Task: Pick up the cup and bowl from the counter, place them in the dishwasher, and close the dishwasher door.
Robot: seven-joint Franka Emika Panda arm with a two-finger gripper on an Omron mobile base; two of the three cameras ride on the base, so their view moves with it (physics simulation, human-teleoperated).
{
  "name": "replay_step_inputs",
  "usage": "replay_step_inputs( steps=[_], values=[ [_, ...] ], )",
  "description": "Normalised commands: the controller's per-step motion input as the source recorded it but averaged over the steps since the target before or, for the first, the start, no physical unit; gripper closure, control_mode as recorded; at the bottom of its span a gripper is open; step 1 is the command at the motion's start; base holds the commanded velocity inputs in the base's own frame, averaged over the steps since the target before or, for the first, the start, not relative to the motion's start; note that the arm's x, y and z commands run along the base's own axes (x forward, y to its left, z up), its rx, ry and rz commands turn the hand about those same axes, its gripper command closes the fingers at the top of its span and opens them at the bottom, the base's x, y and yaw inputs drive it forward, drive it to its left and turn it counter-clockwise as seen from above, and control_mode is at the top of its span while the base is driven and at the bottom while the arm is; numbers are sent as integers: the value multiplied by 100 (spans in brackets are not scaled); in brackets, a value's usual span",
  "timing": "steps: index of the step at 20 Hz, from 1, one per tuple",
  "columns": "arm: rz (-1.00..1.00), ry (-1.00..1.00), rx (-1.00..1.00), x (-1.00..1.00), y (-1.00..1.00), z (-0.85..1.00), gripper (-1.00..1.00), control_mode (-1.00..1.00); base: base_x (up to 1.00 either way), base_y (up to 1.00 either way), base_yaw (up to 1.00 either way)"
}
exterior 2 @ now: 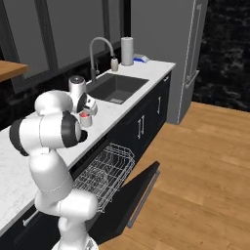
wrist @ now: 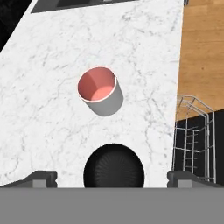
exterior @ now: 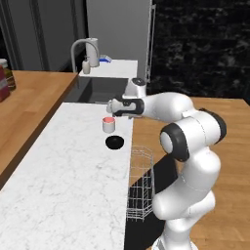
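counter (exterior: 63, 166): white marble, both dishes on it near the right edge
cup (exterior: 108, 124): upright, untouched
bowl (exterior: 114, 142): just in front of cup, untouched
gripper (wrist: 112, 177): spread wide, empty, hovering above
dishwasher (exterior: 139, 183): rack out, empty
dishwasher door (exterior 2: 139, 193): down
progress: nothing loaded yet; everything left

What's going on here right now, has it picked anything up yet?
Nothing is picked up yet. The arm's tool hangs open above the counter, over the black bowl, with the cup standing upright just beyond it. Both are on the marble near the edge. The dishwasher door is down and the wire rack is pulled out, empty.
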Motion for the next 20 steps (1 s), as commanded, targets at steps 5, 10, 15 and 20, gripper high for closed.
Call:
replay_step_inputs(
  steps=[5,10,15,20],
  values=[
    [-4,5,0,31,0,-24,-100,-100,0,0,0],
    [-4,4,0,20,0,-23,-100,-100,0,0,0],
    [-3,1,0,27,0,-24,-100,-100,0,0,0],
    [-4,0,0,35,16,-11,-100,-100,0,0,0]
  ],
)
